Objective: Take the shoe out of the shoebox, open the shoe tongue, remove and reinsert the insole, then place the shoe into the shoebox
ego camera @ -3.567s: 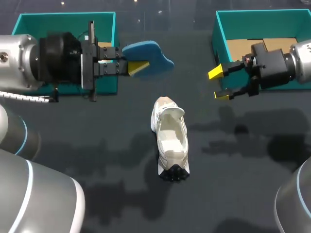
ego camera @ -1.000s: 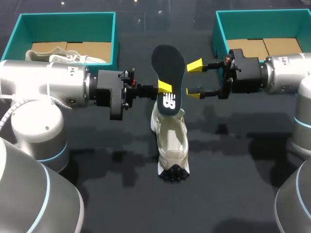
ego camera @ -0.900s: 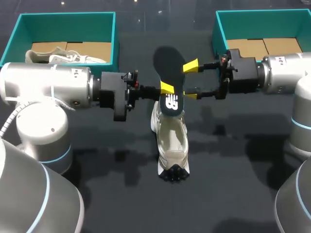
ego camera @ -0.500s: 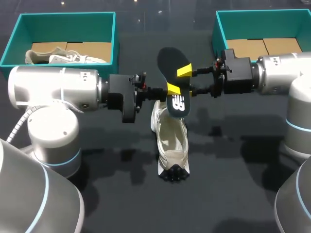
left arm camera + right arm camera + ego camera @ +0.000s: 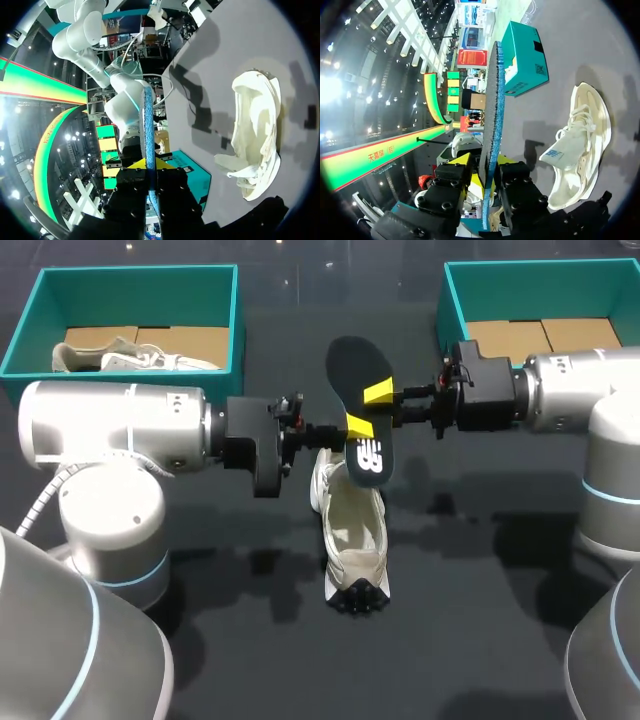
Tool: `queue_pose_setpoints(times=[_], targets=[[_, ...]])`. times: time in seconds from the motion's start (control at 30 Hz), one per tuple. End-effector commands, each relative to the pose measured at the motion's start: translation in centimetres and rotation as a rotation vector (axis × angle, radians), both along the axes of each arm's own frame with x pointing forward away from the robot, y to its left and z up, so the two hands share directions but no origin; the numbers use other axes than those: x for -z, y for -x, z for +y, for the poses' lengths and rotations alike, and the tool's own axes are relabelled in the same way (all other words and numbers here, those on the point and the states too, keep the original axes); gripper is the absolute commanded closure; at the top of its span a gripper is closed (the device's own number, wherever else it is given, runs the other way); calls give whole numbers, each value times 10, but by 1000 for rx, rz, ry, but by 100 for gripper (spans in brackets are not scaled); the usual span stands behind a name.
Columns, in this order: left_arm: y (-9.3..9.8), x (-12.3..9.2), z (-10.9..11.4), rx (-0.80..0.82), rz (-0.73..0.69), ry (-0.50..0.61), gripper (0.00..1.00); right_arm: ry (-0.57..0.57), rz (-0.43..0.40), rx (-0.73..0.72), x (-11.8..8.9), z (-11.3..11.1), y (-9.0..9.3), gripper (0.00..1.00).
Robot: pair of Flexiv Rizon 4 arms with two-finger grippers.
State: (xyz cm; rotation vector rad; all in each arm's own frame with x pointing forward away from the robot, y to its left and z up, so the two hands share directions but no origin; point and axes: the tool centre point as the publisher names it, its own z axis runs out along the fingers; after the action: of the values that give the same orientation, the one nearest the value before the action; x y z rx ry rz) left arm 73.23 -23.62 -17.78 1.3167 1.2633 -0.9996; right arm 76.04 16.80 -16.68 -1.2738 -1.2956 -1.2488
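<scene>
Two teal shoeboxes point(image 5: 30, 300) point(image 5: 445, 300) sit on the dark counter point(image 5: 480, 620), one behind each arm. The white shoe point(image 5: 355, 530) lies just under both tools, opening up. Above it is the dark insole point(image 5: 358, 370): the left tool point(image 5: 352, 428) pinches one edge, and the right tool point(image 5: 382, 398) is clamped on the opposite edge, just beside it.

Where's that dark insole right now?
In the head view the insole hangs mid-table over the far end of the white shoe, gripped by the left claw and right claw.
</scene>
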Motion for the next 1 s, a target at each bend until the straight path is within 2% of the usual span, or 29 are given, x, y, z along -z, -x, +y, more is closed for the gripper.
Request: queue_pose_setpoints(times=[0.03,0.1,0.3,0.33,0.37,0.4,0.43,0.6,0.67,0.77,1.0], targets=[[2,2,-2,-8,-2,1,100,0,0,1,1,3,-1,94],[3,2,-2,-10,-5,1,100,-2,0,3,1,3,0,100],[6,3,-3,-3,0,0,100,-7,4,6,2,4,0,100],[7,2,-2,2,11,2,94,-8,6,5,3,4,0,100],[8,-2,1,2,12,4,55,-9,8,5,3,4,0,100],[9,-5,4,2,12,5,5,-10,11,5,4,4,1,100],[9,-9,9,4,12,5,0,-9,15,6,4,4,1,100],[3,-27,48,1,35,-38,0,-14,33,15,10,2,7,100],[-2,-35,65,14,95,-50,0,-18,39,19,12,2,10,100],[-9,-48,89,129,76,-170,0,-23,51,21,14,2,15,100],[-9,-48,89,129,76,-170,0,-38,73,17,15,2,18,100]])
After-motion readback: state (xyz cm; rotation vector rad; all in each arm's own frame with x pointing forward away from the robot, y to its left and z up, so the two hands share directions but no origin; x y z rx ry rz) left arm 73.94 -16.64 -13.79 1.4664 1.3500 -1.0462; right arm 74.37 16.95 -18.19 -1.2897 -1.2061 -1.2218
